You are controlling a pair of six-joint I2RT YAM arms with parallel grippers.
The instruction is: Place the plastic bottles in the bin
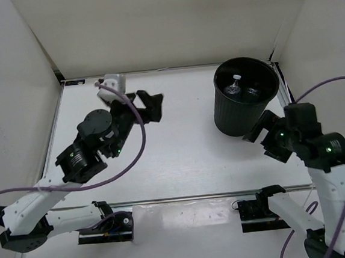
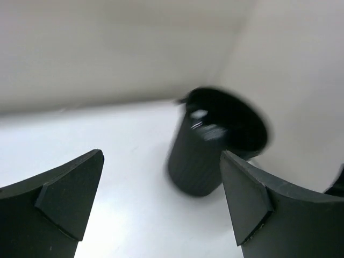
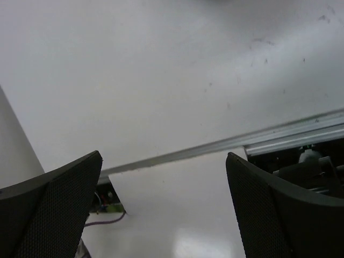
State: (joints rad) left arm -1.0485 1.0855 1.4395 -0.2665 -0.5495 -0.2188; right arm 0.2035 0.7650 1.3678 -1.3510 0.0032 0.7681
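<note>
Right hand (image 3: 163,161), nearest, is spread and empty, raised beside the bin. Left hand (image 2: 161,156) is spread wide and empty above the table (image 1: 181,158). Farther off, the bin (image 1: 244,116) holds plastic bottles (image 1: 236,87). None shows outside it, so the task looks finished; the next move is probably just to pull both arms clear.

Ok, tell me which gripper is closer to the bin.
The right gripper: it sits close beside the bin, at its near-right wall. The left gripper is well off to the bin's left, with bare table between them.
</note>
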